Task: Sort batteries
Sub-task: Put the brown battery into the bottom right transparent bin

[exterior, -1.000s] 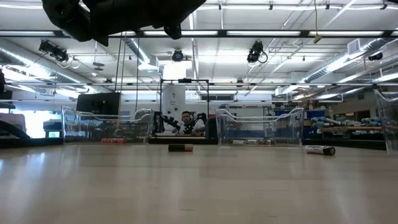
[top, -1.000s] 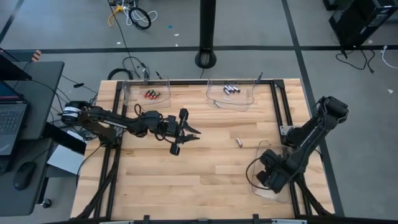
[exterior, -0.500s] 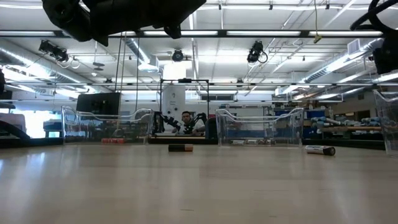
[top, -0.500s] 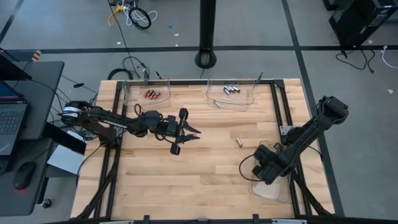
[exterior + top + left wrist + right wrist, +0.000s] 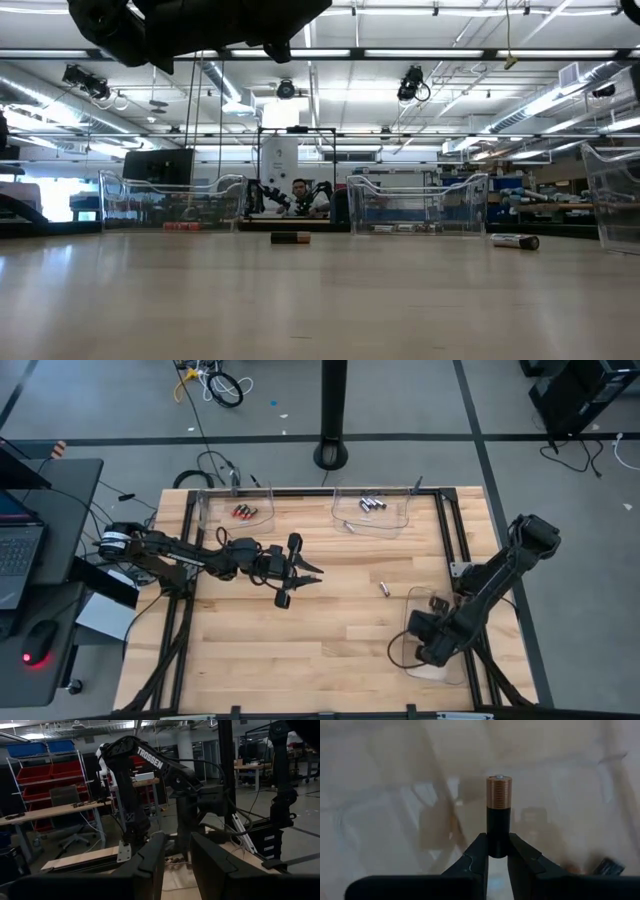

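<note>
1. My right tool (image 5: 497, 854) grips 1 copper-and-black battery (image 5: 498, 815) by its black end, over the clear tray (image 5: 415, 600) at the table's (image 5: 300, 650) near right
2. My left tool (image 5: 300, 572) hangs partly open above the table's left-centre
3. 2 loose batteries lie mid-table; red ones (image 5: 243, 512) fill the far-left tray (image 5: 205, 510), silver ones (image 5: 371, 504) the far-right tray (image 5: 400, 520)

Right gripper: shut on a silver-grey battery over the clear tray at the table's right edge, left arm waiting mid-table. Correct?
Not quite: the battery in the right gripper is copper-and-black, not silver-grey, as the right wrist view shows. The rest holds: it is over the clear tray at the right edge, and the left gripper waits mid-table.
</note>
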`<state>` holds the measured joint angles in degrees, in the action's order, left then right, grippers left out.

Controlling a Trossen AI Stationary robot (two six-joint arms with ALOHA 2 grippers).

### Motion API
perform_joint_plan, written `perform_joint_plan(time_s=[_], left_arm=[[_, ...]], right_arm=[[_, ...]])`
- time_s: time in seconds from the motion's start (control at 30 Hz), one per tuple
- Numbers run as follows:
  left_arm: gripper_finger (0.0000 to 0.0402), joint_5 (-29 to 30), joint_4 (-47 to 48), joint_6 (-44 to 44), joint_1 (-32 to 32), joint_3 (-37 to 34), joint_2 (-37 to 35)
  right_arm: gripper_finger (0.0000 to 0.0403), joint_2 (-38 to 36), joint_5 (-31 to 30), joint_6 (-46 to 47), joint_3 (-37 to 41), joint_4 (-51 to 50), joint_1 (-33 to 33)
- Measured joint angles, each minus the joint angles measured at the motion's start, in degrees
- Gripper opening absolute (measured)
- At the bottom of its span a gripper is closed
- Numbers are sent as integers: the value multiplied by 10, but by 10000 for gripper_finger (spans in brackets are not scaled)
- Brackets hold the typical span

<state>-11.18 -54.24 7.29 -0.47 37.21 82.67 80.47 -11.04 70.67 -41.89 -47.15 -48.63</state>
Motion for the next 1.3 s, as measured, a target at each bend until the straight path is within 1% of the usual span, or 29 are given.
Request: perform_joint_plan(time_s=[0.1,0.2,0.27,0.5,0.7,0.87,0.97,1.17,1.23,1.3], left_arm=[[99,0,0,0,0,0,0],[99,0,0,0,0,0,0],[99,0,0,0,0,0,0],[99,0,0,0,0,0,0],[99,4,0,1,0,0,0],[99,12,0,2,0,0,0],[99,13,0,2,0,0,0],[99,13,0,2,0,0,0],[99,13,0,2,0,0,0],[99,15,0,2,0,0,0]], right_arm=[[57,0,23,11,0,-4,-12],[72,0,32,11,0,-13,-26],[75,0,49,11,0,-29,-33],[59,0,120,16,0,-73,-59],[66,0,173,13,0,-108,-77],[62,0,213,13,0,-133,-92],[63,0,216,13,0,-136,-98],[85,0,215,38,-13,-130,-93],[92,0,203,55,-28,-130,-87],[98,0,178,79,-49,-132,-80]])
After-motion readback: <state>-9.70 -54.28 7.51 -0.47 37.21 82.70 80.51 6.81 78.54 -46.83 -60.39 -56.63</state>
